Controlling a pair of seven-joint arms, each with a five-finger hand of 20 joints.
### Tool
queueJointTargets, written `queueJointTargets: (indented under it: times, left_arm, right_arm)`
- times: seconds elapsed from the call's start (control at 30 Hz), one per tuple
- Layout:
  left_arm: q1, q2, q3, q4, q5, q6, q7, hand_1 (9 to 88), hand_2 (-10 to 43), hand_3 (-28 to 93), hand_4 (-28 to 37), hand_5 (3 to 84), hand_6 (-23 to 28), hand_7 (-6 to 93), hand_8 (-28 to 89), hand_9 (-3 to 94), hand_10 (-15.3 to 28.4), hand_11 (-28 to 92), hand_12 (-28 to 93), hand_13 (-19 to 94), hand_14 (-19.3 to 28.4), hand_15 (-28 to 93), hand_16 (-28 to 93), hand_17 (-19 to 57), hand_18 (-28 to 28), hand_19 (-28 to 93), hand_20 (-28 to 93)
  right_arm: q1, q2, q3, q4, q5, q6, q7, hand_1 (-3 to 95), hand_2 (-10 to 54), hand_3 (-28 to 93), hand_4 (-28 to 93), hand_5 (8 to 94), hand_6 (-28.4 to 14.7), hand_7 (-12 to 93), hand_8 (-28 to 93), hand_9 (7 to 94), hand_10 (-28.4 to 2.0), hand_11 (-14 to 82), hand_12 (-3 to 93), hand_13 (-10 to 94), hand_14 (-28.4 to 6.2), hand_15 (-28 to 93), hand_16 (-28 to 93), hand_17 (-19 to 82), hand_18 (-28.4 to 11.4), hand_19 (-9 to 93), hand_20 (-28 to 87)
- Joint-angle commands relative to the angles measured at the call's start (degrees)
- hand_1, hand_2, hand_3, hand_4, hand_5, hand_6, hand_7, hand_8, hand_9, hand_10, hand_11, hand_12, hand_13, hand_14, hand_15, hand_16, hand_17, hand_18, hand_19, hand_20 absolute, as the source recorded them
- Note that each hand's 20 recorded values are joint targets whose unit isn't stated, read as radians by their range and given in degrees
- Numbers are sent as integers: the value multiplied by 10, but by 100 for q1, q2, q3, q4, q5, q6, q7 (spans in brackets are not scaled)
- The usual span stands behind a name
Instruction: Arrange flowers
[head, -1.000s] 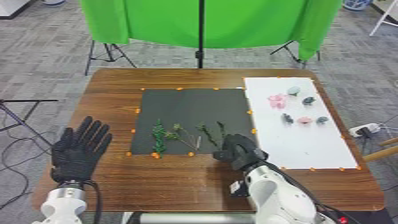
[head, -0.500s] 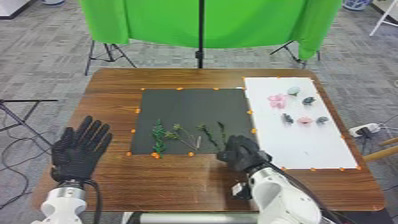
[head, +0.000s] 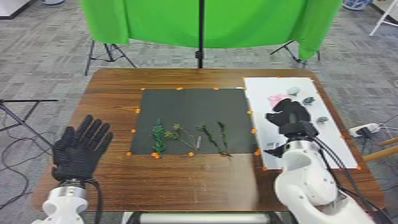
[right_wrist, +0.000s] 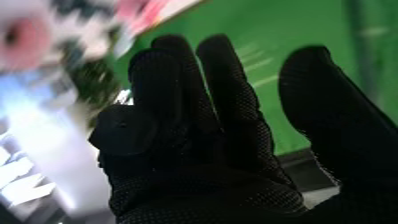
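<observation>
Nearest in the head view, your left hand (head: 78, 152) is over the left side of the wooden table (head: 178, 182), fingers straight and spread. Slender green stems (head: 160, 136) lie side by side on the dark mat (head: 187, 107). Your right hand (head: 289, 116) is over the white sheet (head: 333, 157); the right wrist view shows you its thumb held well apart from mostly extended fingers, and a round pink bloom (right_wrist: 34, 46) with a dark centre. Farther off in the head view are a pale flower (head: 294, 90) and the green cloth (head: 253, 30).
</observation>
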Motion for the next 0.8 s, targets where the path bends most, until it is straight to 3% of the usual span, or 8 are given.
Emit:
queueJointTargets:
  times: [0.03,0.23,0.47,0.67,0.77,0.8]
  left_arm:
    - [-41,-49,90,74,11,-35,12,289,144,781,-283,442,100,84,-91,381,155,193,79,276,159,333,-78,-84,140,354,106]
    - [-90,-33,128,79,12,-49,-2,288,144,781,-283,442,100,84,-91,380,155,193,79,276,159,332,-80,-84,140,354,105]
    - [-98,-36,117,71,-1,-13,16,288,144,780,-283,443,100,84,-91,380,154,194,79,276,158,332,-79,-84,141,355,105]
    - [-101,-41,154,78,-7,-14,-43,289,144,780,-283,443,101,84,-91,380,155,195,78,275,159,335,-80,-84,141,355,105]
    - [-158,-29,161,105,-7,-14,-72,289,143,781,-283,443,100,85,-91,380,155,195,78,276,159,336,-80,-84,141,355,105]
    - [-158,-27,158,104,-10,-13,-83,289,143,781,-283,443,101,85,-91,380,155,195,78,276,159,335,-81,-85,141,356,105]
  right_arm:
    - [281,131,383,552,-164,-199,133,390,-95,863,-246,621,-62,156,-125,590,-185,199,148,523,-184,727,196,340,-262,932,610]
    - [367,207,435,824,-72,-832,36,411,-95,815,-281,600,-45,148,-125,573,-161,165,140,526,-172,711,193,337,-261,932,608]
    - [568,235,181,1160,-100,-1122,-192,479,-95,720,-283,600,-38,150,-125,578,-149,163,141,540,-159,700,195,333,-259,932,602]
    - [619,218,-2,1400,-149,-1034,-528,565,-95,669,-283,697,-7,173,-128,732,-135,203,167,634,-128,691,231,345,-247,932,577]
    - [609,211,-75,1491,-249,-689,-615,672,-95,513,-283,754,-3,216,-23,828,-117,99,319,671,-114,654,324,352,-243,932,569]
    - [603,215,-93,1492,-275,-597,-619,672,-95,526,-283,770,-2,231,-11,853,-115,91,344,680,-110,646,340,355,-242,932,567]
